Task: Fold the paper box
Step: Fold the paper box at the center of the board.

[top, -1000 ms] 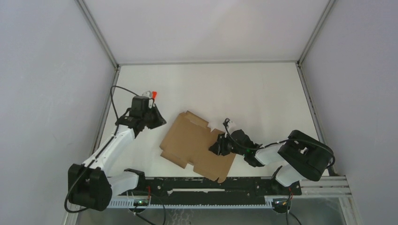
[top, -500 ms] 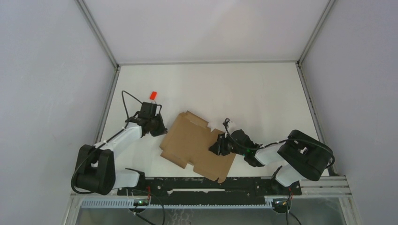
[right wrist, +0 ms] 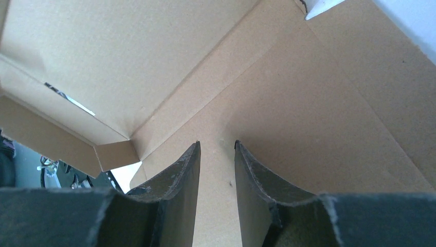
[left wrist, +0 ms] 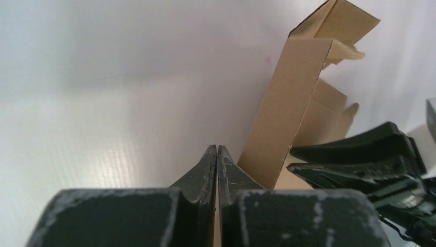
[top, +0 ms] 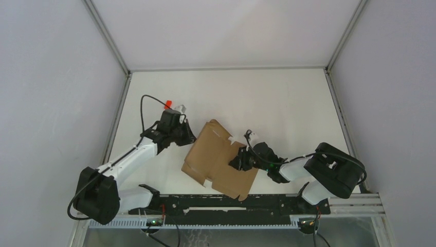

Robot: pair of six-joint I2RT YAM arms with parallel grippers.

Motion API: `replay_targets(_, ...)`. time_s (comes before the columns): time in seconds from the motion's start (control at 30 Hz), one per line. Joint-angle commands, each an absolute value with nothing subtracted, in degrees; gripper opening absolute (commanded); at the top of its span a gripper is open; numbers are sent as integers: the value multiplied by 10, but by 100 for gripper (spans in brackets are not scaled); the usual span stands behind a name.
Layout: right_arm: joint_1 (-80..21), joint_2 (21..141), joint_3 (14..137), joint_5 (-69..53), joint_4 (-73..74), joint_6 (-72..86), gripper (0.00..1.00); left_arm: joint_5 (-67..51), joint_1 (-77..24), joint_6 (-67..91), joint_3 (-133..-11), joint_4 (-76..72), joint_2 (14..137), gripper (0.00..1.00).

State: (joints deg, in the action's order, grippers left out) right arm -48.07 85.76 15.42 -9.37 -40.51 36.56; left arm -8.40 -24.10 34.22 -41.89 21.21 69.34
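The paper box (top: 216,157), a die-cut sheet of plain brown cardboard, lay on the white worktop (top: 267,92) close to its near edge and about midway between the left and right edges, between the two arms. Most of the sheet was flat, but its left flap stood up from the worktop, seen from the left wrist as a tall brown panel (left wrist: 288,103) leaning slightly, with smaller tabs beyond it. The left tool (top: 189,137) sat at the raised outer edge of that flap, and its jaws (left wrist: 216,149) were clenched together. A thin tan line showed between them, though whether it was a pinched cardboard edge could not be told. The right tool (top: 235,161) came in from the sheet's right side. Its jaws (right wrist: 217,146) were parted, with nothing between them, and their tips were down on the flat inner panel (right wrist: 308,103) beside a crease. A small red block (top: 167,104) lay near the worktop's left edge, just beyond the left tool and apart from the cardboard.
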Motion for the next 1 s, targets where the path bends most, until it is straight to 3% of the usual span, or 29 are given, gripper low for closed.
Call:
replay_targets(0.0,-479,863,149,-95,-428,370,39,-117,-272,359,-459,196,657,8)
replay_targets(0.3,-476,865,148,-96,-432,371,39,-190,-296,366,-470,181,621,24)
replay_targets(0.97,-474,873,149,-103,-439,370,39,-255,-329,373,-446,125,652,31)
